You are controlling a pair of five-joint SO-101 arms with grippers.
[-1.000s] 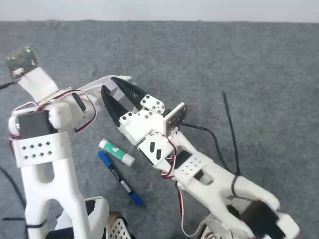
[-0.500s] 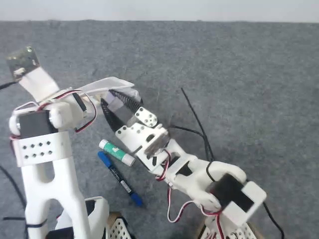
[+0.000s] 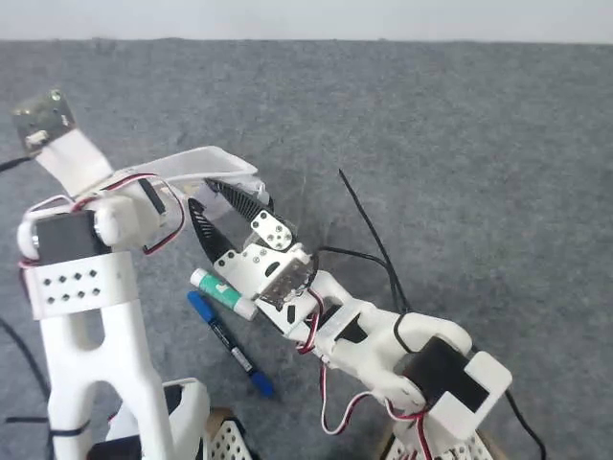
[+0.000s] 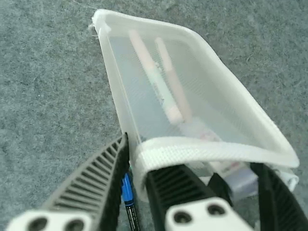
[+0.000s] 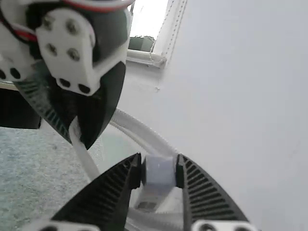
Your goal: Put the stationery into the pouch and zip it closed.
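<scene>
Pouch [image 4: 192, 110] rim pinched by left hand [image 4: 137, 161]; right hand [image 5: 159, 162] opens around eraser [image 5: 159, 175] at its mouth.

Left arm [image 3: 81, 287]: upright on base at left of high view; upper joints folded; wrist raised and angled outward; left gripper [image 4: 136, 158] pinched closed on rim of pouch [image 4: 202, 91], one finger on each side of rim. Right arm [image 3: 383, 340]: stretched low from lower right toward left arm; wrist rolled; right gripper [image 5: 159, 166] opening around small white block [image 5: 159, 174]; its fingertips sat just beside left gripper.
</scene>
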